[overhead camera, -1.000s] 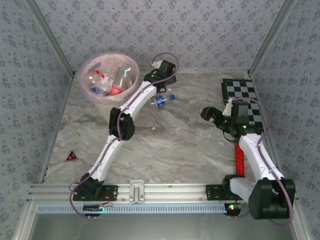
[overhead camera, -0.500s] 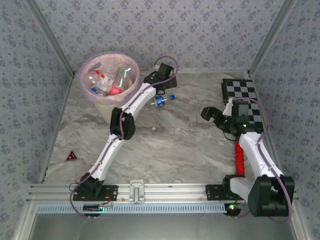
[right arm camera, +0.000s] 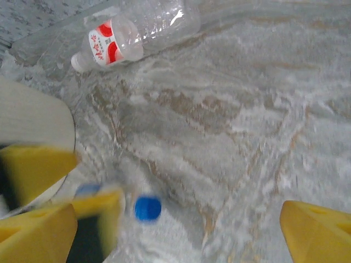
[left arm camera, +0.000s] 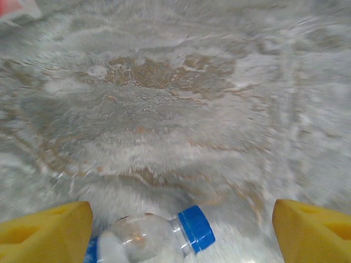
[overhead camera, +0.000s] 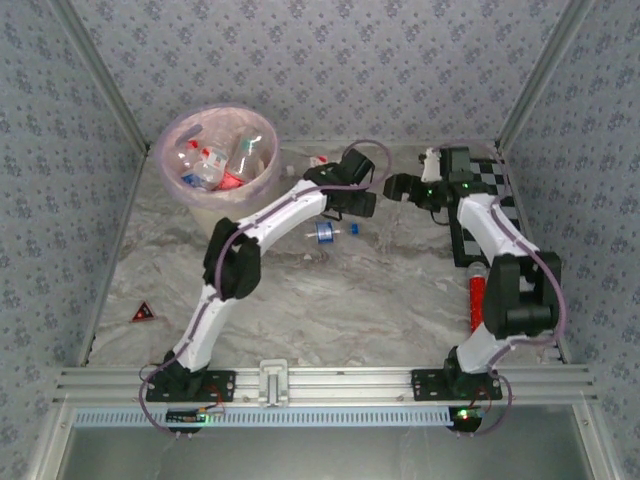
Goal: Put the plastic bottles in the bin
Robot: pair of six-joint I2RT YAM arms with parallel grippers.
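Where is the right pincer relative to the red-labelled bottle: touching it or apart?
Apart. In the right wrist view the red-labelled bottle lies far from the open right pincer, with bare table between.

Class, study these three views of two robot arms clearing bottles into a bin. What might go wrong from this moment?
1. The left gripper and right gripper are close together near the blue-capped bottle; they may collide.
2. That bottle lies on its side below the left gripper's open fingers and may roll away if nudged.
3. The red-labelled bottle lies along the foot of the back wall, leaving little room for fingers.
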